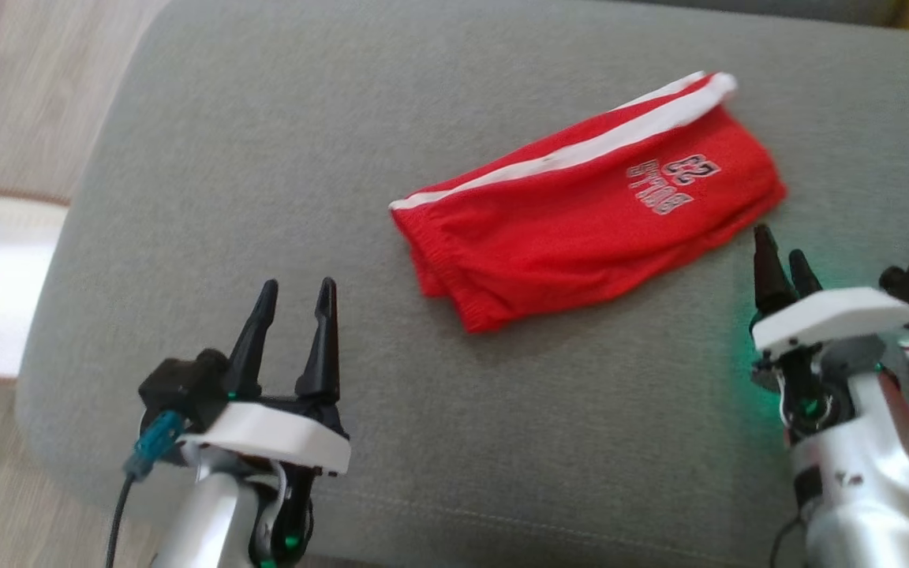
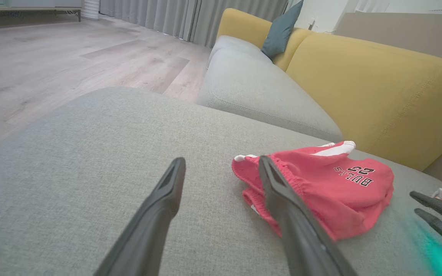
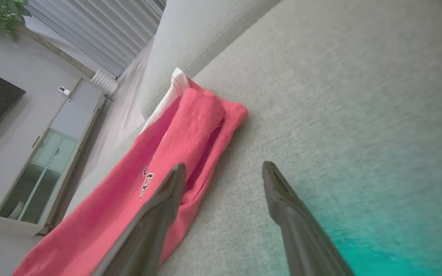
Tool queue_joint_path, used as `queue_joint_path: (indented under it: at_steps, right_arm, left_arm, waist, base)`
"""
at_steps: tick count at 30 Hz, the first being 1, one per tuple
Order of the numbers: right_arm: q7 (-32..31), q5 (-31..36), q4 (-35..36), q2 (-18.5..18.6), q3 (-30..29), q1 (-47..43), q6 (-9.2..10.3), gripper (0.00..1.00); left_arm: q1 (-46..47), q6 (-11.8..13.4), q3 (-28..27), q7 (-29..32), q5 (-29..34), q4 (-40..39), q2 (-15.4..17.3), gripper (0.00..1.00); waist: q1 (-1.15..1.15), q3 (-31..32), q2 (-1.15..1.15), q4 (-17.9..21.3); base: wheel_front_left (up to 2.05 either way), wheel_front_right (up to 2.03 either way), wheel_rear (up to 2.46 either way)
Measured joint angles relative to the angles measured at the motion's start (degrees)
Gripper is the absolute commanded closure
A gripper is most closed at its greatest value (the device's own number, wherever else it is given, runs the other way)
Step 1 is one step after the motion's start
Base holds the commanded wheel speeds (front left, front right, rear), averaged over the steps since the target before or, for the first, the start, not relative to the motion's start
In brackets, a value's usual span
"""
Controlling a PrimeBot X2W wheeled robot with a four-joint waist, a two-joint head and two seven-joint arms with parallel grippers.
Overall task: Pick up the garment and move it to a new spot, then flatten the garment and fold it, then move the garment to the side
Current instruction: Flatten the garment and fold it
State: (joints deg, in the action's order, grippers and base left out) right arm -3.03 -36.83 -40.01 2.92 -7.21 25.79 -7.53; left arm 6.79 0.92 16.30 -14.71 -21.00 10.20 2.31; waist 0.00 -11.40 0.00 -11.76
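Left end effector (image 1: 298, 284) spread | right end effector (image 1: 779, 243) spread | garment (image 1: 581, 213): folded red shorts, white stripe

Both arms reaching forward, jaws standing wide apart, nothing gripped.
The left gripper (image 1: 298, 285) is sitting at the lower left of the head view, its fingers pointing up and spread, its pale forearm (image 1: 210, 513) rising from the bottom edge. The right gripper (image 1: 779, 244) is sitting at the lower right, its fingers tilting slightly left, empty, a green light glowing at its base.
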Motion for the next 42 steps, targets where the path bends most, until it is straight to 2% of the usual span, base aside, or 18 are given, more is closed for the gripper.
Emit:
queue_joint_path:
  at_steps: [7,15,28,29,30,37,42]
  right_arm:
    - [-1.11,-5.17,-7.81,1.19,-2.69,7.86,0.00,0.00]
    - [-1.11,-5.39,-14.14,2.02,-4.07,13.91,0.02,0.00]
    - [-1.69,1.04,-23.39,3.66,-4.45,23.71,0.49,0.00]
    - [-1.51,1.48,-24.12,3.66,-4.46,24.28,0.49,0.61]
    - [-1.30,1.74,-24.62,3.66,-4.46,24.65,0.49,1.00]
    - [3.69,1.19,-26.32,2.48,-5.01,24.90,0.47,1.00]
    - [6.77,-1.65,-23.56,1.09,-4.25,19.62,0.46,1.00]
  left_arm:
    - [2.09,0.10,1.12,0.00,-0.33,-0.88,0.03,0.00]
    - [2.24,0.44,1.94,0.00,0.51,-1.57,0.02,0.00]
    - [4.25,0.68,3.33,0.00,-0.43,-2.55,0.00,0.00]
    - [4.25,0.73,3.33,0.00,-0.52,-2.55,0.00,0.00]
    - [4.25,1.09,3.33,0.00,-0.53,-2.55,0.00,0.00]
    - [4.24,1.09,3.30,0.00,-0.52,-2.10,-0.03,0.00]
    - [3.88,1.08,2.87,0.00,-0.52,-1.19,-0.01,0.00]
  waist:
    - [0.00,-2.49,0.00,-3.23]
    - [0.00,-4.10,0.00,-5.22]
    - [0.00,-6.60,0.00,-7.87]
    - [0.00,-6.67,0.00,-7.91]
    - [0.00,-6.67,0.00,-7.86]
    - [0.01,-5.34,0.00,-6.02]
    - [0.00,-3.15,0.00,-3.47]
  base:
    - [0.00,0.00,0.00]
    - [0.00,0.00,0.00]
    - [0.00,0.00,0.00]
    - [0.00,0.00,0.00]
    - [0.00,0.00,0.00]
    - [0.00,0.00,0.00]
    - [0.00,0.00,0.00]
